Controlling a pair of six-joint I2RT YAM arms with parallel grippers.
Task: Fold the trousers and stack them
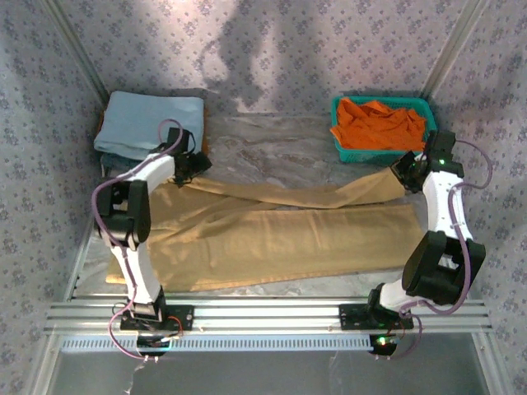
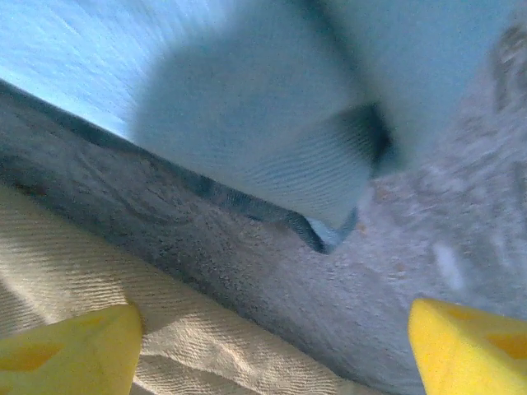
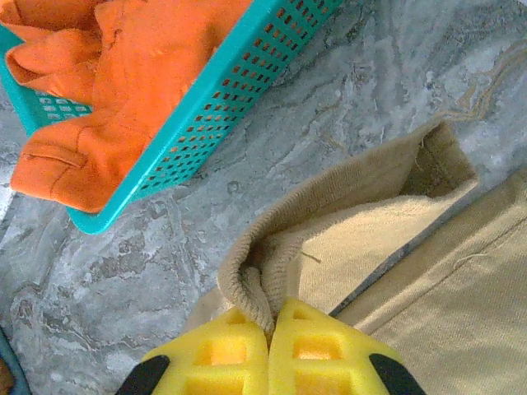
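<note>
The trousers (image 1: 280,234) lie spread flat on the table (image 1: 272,136), on the near side of the basket (image 1: 339,140), with one leg slanting up toward the basket's near corner. The right gripper (image 3: 268,329), just in front of the basket, is clamped tight on the hem of that leg. The left gripper (image 2: 272,346), well away from the basket and beside the folded blue cloth (image 1: 148,119), has its jaws wide apart and holds nothing. It hangs over the end of the trousers farthest from the basket. We judge the step in hand to be seizing both ends for a first fold. It goes well if the left gripper closes on tan cloth alone, takes the full thickness at the edge, and keeps clear of the blue cloth.
</note>
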